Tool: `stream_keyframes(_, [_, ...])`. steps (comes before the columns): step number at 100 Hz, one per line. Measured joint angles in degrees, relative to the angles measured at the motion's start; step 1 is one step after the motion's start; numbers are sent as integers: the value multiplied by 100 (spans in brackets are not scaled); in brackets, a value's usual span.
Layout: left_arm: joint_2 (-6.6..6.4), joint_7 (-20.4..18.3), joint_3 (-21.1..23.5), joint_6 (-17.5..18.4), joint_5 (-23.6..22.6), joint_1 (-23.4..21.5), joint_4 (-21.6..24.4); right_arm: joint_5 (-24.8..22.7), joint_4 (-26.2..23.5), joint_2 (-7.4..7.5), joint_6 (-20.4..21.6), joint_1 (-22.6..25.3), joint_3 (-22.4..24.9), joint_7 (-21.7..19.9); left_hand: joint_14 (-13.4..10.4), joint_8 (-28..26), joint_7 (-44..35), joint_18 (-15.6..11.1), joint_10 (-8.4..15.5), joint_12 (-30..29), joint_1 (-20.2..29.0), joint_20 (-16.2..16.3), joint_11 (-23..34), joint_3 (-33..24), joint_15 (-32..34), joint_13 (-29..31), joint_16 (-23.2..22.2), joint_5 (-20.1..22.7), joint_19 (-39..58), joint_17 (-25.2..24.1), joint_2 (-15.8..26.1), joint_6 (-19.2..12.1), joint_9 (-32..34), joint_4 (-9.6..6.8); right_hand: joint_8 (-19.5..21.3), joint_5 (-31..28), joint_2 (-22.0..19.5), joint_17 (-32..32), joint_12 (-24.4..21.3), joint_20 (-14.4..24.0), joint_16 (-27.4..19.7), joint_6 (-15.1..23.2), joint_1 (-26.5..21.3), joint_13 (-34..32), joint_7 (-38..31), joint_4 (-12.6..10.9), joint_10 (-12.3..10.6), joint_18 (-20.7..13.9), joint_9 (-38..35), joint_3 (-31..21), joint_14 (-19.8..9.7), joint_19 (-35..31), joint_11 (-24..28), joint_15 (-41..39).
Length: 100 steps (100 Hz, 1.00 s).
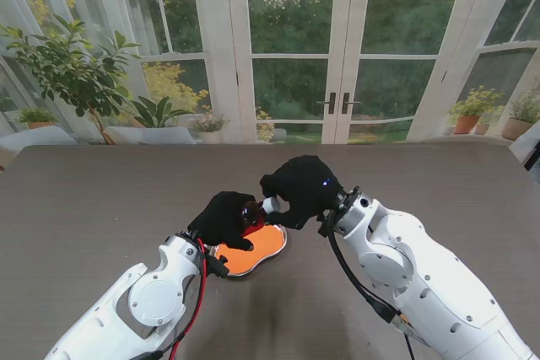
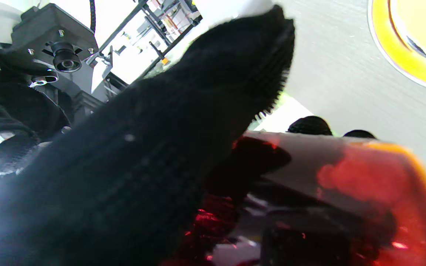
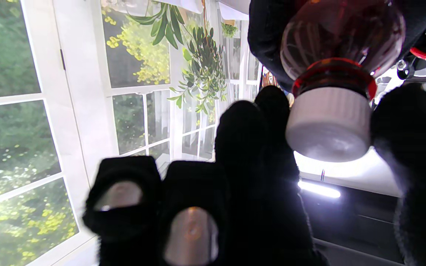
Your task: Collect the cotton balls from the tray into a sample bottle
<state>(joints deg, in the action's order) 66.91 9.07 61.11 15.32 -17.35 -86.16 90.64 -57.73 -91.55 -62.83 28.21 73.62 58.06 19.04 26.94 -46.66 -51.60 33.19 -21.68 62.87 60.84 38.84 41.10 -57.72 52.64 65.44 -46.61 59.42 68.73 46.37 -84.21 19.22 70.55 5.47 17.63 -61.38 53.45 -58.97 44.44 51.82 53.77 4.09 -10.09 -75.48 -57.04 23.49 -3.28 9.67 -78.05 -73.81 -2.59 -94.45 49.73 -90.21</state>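
Left hand, black-gloved, grips the red-tinted sample bottle at centre frame of the stand view, just above the orange tray. The bottle lies tilted, long axis running toward the right hand, white ribbed cap leading. Right hand's thumb and fingers close around the cap, two other fingers curled clear. No label or writing is readable on the bottle. The tray rests on the grey counter; cotton balls cannot be made out.
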Motion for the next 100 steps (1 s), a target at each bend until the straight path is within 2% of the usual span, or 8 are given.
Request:
stream_keyframes(7, [0,0,-1,3,0,0,-3,8,-15,3,-1,0,2,-49,0,0,0,0,0,0,0,0,0,0,0,0,0,0,0,0,0,0,0,0,34,-60,-74,-53,0,0,47,0,18,0,8,-16,2,1,-10,16,4,-14,140,-60])
stream_keyframes(20, [0,14,-14,13,-5,0,-17,71,-52,8,-20,0,8,-204,0,0,0,0,0,0,0,0,0,0,0,0,0,0,0,0,0,0,0,0,234,-219,-220,-134,0,0,86,-7,156,0,44,-352,14,12,-44,89,26,-25,410,-143])
stream_keyframes(24, [1,18,-19,16,-7,0,-20,107,-60,9,-27,0,8,-263,0,0,0,0,0,0,0,0,0,0,0,0,0,0,0,0,0,0,0,0,379,-266,-256,-139,0,0,124,-11,210,-9,65,-499,18,27,-67,91,35,-28,480,-158])
stream_keyframes(29, [2,24,-25,18,-8,1,-25,153,-69,10,-37,0,8,-334,0,0,0,0,0,0,0,0,0,0,0,0,0,0,0,0,0,0,0,0,816,-349,-379,-141,0,0,127,-24,264,-9,230,-688,23,59,-73,140,45,-29,559,-188])
stream_keyframes(37, [4,29,-29,20,-8,3,-33,261,-86,12,-48,-1,8,-516,0,0,0,0,0,0,0,0,0,0,0,0,0,0,0,0,-1,0,0,0,1019,-403,-682,-179,0,0,127,-37,362,-9,277,-776,33,72,-80,183,59,-31,631,-208])
stream_keyframes(61, [6,44,-41,35,-8,11,-47,332,-123,21,-76,4,30,-658,0,0,0,0,0,0,0,0,0,0,0,0,0,0,0,0,-3,-1,0,0,1124,-524,-1062,-195,-3,0,129,-43,440,-10,350,-785,55,82,-98,329,99,-31,740,-231])
stream_keyframes(83, [13,82,-43,51,-8,14,-52,335,-195,24,-177,42,51,-700,0,0,0,0,0,0,-1,0,0,0,0,0,0,0,0,0,-2,-1,0,0,1250,-628,-1070,-366,-3,0,203,-44,456,-10,362,-787,59,201,-105,389,111,-84,1045,-362])
stream_keyframes(100, [20,102,-52,61,-10,15,-57,351,-220,23,-251,64,46,-695,0,1,0,0,0,0,-1,0,0,0,0,0,0,0,0,0,-3,-3,0,0,1297,-649,-1071,-455,-3,0,309,-44,557,-10,14,-792,59,232,-105,390,112,-188,1413,-531])
